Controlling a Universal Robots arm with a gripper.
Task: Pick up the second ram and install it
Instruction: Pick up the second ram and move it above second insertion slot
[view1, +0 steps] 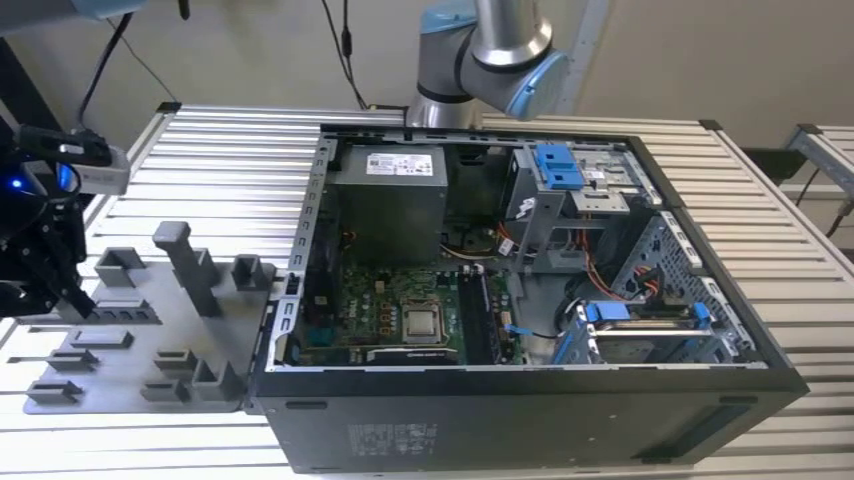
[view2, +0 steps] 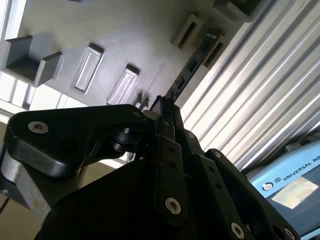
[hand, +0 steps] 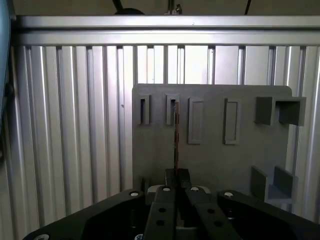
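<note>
The second ram (hand: 176, 135) is a thin dark board seen edge-on in both wrist views (view2: 192, 67). My gripper (hand: 176, 172) is shut on its near end, with the black fingers (view2: 170, 150) pressed against both faces. The ram's far end lies over a narrow slot of the grey holder plate (hand: 240, 160); whether it still sits in the slot I cannot tell. In the exterior view my gripper (view1: 67, 300) hangs over that holder plate (view1: 134, 345) at the exterior view's left, well apart from the open computer case (view1: 534, 410) and its green motherboard (view1: 400, 310).
The holder plate (view2: 125, 30) carries several raised blocks and empty slots. A slatted aluminium table (view1: 227, 150) bears the plate and the case. Inside the case are a grey power supply (view1: 387, 200) and blue drive-bay clips (view1: 561, 165). The arm's base (view1: 481, 60) stands behind the case.
</note>
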